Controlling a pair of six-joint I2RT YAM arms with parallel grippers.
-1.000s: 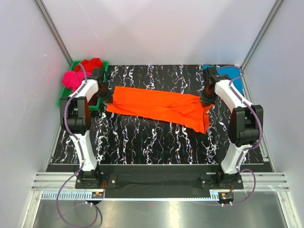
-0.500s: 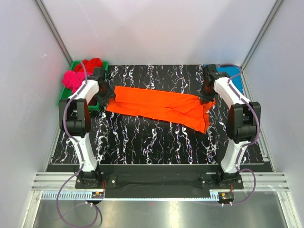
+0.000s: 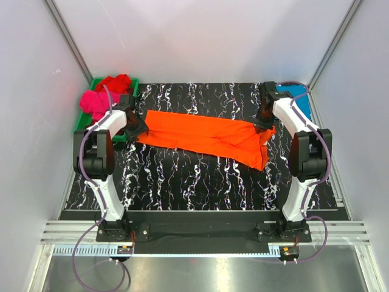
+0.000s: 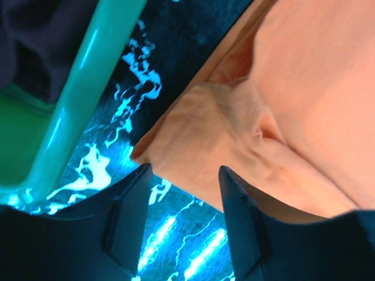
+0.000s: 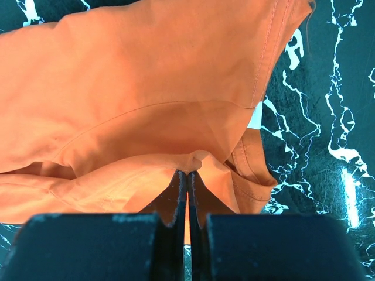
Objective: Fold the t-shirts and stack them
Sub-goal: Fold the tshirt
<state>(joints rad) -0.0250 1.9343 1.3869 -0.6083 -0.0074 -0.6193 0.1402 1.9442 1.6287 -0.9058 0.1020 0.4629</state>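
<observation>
A bright orange t-shirt (image 3: 200, 135) lies stretched in a long band across the black marbled table. My left gripper (image 3: 138, 129) is open at the shirt's left end. In the left wrist view its fingertips (image 4: 142, 175) stand apart on either side of the orange hem (image 4: 193, 134), which lies loose on the table. At the shirt's right end my right gripper (image 3: 265, 123) is shut on a pinched fold of the orange cloth (image 5: 187, 164). The magenta-pink shirt (image 3: 94, 102) and the red shirt (image 3: 115, 82) sit crumpled in the tray. A flat blue tray (image 3: 296, 94) lies at the back right.
The green plastic tray (image 3: 78, 128) stands at the back left, its rim (image 4: 76, 99) close beside my left gripper. White walls close in the table at the back and on both sides.
My left gripper has opened and let go of the shirt's left end, then drawn slightly toward the near side. The right gripper stays shut on the cloth and has shifted a little toward the back.
</observation>
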